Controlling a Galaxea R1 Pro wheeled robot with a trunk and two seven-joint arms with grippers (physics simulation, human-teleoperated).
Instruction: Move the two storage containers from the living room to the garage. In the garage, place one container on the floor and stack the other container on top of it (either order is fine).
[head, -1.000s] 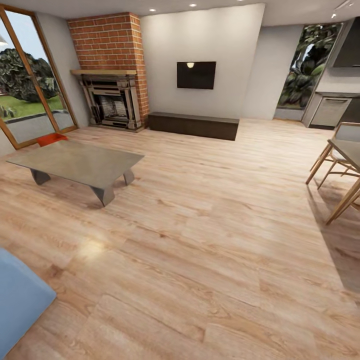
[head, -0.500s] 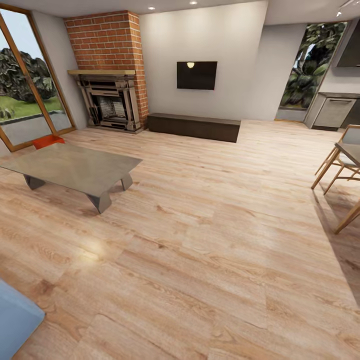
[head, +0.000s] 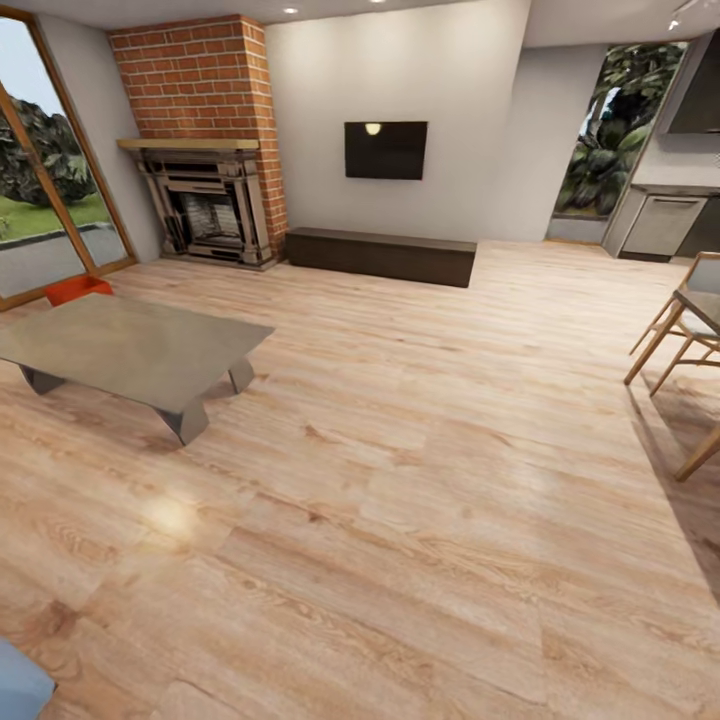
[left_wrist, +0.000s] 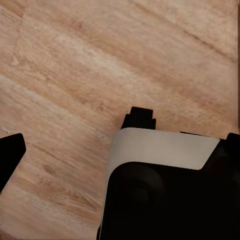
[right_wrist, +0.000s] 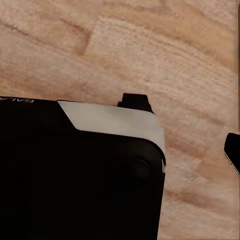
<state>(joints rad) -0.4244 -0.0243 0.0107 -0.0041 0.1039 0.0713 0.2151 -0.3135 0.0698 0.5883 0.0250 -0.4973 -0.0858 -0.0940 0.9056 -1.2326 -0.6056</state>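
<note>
We are looking across the living room toward an orange-red storage container (head: 77, 290) sitting on the floor behind the low table (head: 130, 345) — far from our fingers, whose state we cannot tell, hanging over bare planks (left_wrist: 75, 75).

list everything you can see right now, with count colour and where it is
storage container: 1 showing, orange-red, on the wood floor beyond the coffee table's far left corner, partly hidden by it
coffee table: 1, grey, left side of the room
fireplace: 1, red brick with dark surround, far left corner
tv: 1, black, on the far wall
low bench: 1, dark brown, under the tv
glass doors: wood-framed, far left
chairs: light wood, right edge, cut off by the frame
sofa: blue corner, bottom left
wood floor: light planks, throughout
robot body: black and white housing, in both wrist views above the planks; end effector state unclear
</note>
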